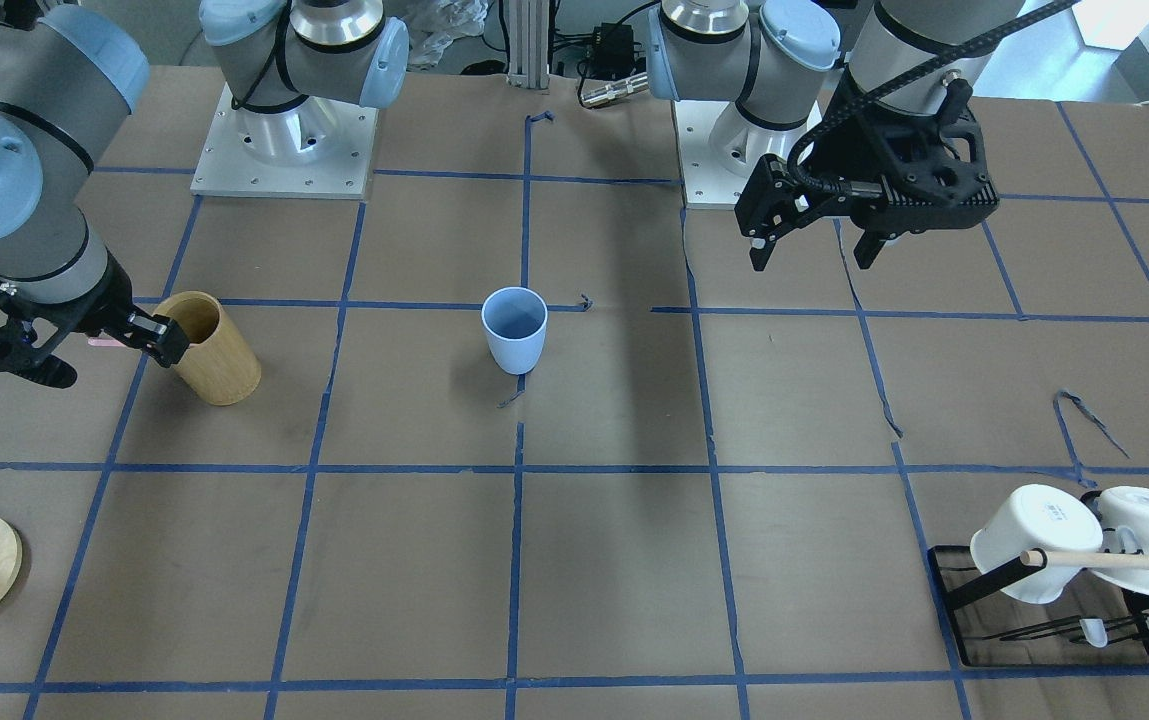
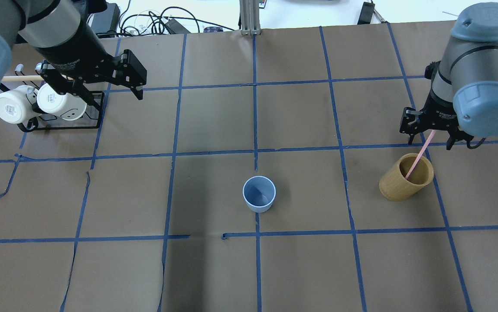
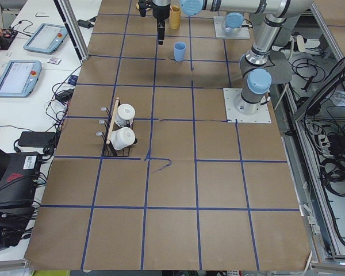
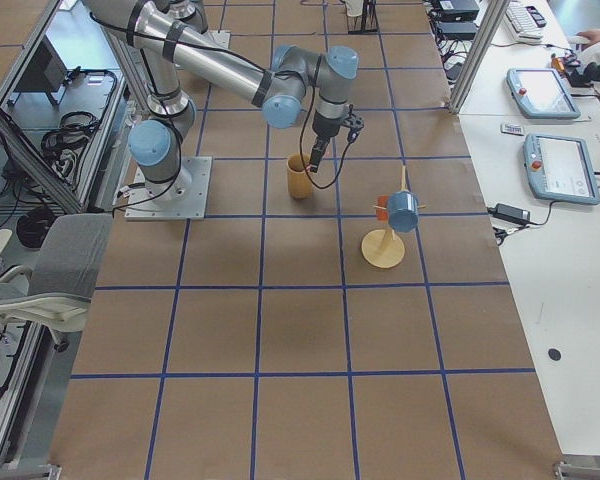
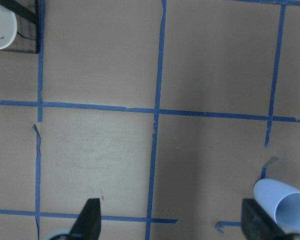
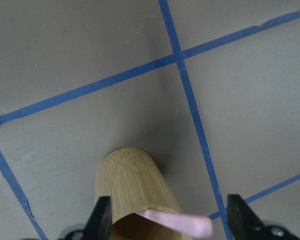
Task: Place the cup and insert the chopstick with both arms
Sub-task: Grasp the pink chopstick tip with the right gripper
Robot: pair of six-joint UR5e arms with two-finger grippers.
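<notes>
My right gripper (image 2: 430, 143) hangs over the bamboo holder (image 2: 406, 177). Its 2 fingers are spread wide, 1 on each side of the pink chopstick (image 2: 417, 158), and neither touches it. The chopstick leans in the holder, lower end inside and upper end slanting up between my fingers. My left gripper (image 1: 814, 262) is also spread and empty, hovering above bare table between the mug rack (image 1: 944, 600) and the centre. The blue cup (image 2: 259, 193) stands upright and alone at the middle of the table, on a tape line, well apart from both of my grippers. I judge the cup as placed and the chopstick grasp as the step in hand.

The lean is my main worry. If I close on a slanted stick, the pads may catch it off-centre and it could pivot or slip out. If I then lift at the wrong angle, its lower end could drag on the holder's rim and tip the holder over.

The second risk is at the cup. It looks light, and nothing steadies it. A chopstick carried askew could strike the rim instead of the opening and knock it down. Once inside, the stick's leaning weight might also topple the cup.
</notes>
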